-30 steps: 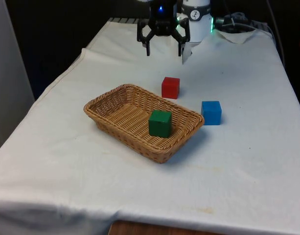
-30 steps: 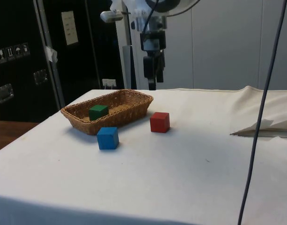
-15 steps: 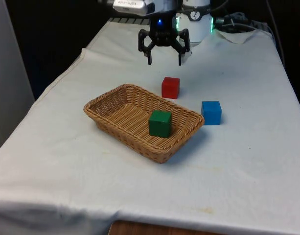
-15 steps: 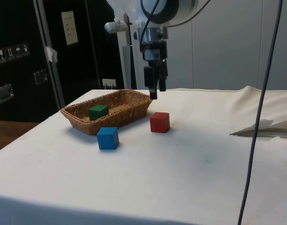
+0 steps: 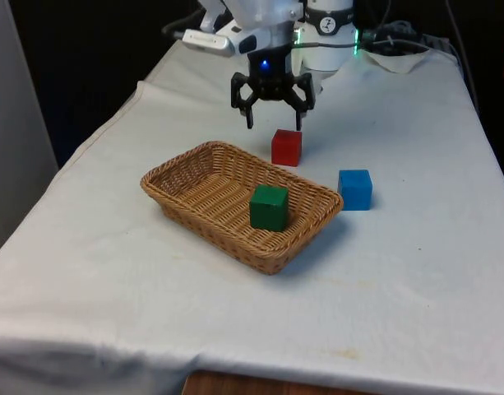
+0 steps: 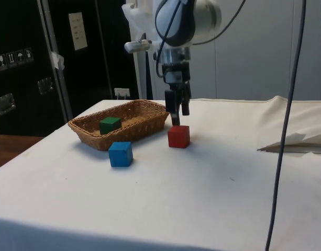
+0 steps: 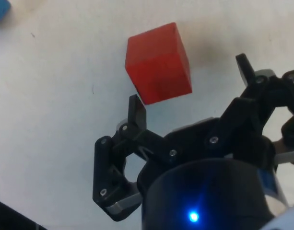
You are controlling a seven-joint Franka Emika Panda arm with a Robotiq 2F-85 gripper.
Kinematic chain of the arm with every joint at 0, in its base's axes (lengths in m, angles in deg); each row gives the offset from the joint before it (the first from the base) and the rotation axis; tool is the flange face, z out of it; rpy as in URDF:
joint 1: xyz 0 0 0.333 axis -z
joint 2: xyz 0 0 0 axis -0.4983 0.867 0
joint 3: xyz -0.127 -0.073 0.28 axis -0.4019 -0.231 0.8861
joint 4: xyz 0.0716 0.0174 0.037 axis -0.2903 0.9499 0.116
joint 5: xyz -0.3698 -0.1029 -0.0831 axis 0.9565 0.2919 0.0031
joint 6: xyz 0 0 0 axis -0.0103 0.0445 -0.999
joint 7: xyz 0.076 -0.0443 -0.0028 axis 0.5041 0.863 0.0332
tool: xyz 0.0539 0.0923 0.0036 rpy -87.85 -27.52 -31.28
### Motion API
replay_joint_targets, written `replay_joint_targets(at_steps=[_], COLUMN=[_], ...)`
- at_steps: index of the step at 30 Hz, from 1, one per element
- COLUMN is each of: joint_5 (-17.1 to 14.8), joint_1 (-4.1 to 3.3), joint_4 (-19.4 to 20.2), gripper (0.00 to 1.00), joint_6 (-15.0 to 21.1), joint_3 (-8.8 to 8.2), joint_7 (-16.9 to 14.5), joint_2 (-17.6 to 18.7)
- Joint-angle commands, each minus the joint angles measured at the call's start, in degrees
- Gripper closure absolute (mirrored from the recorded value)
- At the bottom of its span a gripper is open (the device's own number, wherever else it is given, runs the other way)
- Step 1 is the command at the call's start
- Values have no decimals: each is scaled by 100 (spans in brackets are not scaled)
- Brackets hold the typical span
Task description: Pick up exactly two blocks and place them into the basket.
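Now the arm reaches down over the table, its gripper [image 5: 274, 126] hanging spread wide and empty just above the red block [image 5: 286, 147]. Meanwhile the green block [image 5: 269, 206] lies in the basket [image 5: 186, 169], with the blue block [image 5: 355, 189] just beside its rim on the cloth.

Green block [image 5: 270, 206] in wicker basket [image 5: 186, 183], red block [image 5: 286, 147] and blue block [image 5: 355, 189] on cloth beside it

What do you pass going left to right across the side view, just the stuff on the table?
Basket → green block, inside the basket → blue block → red block, with the open gripper just above it.
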Motion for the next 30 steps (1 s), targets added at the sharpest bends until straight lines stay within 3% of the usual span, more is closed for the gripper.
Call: replay_joint_targets(at_steps=[1, 4, 5, 6, 13, 14, 15, 19, 22, 23, 30], joint_5=[-143, -384, -252, -447, -1031, -905, -1112, -1404, -1421, -1507, -1473], joint_1=[46, 46, 0, 46, 57, 0, 57, 46, 0, 23, -6], joint_4=[0, -23, -23, -34, -103, -74, -115, -183, -218, -229, -264], gripper=[0, 0, 0, 0, 0, 0, 0, 0, 0, 0, 0], joint_6=[34, 57, 40, 57, 17, 34, 23, 52, 34, 63, 34], joint_3=[74, 92, 11, 92, 143, 57, 149, 155, 97, 143, 103], joint_7=[-103, -292, -201, -344, -791, -699, -848, -1083, -1106, -1169, -1163], joint_2=[6, 109, 138, 126, 229, 241, 258, 435, 533, 539, 625])
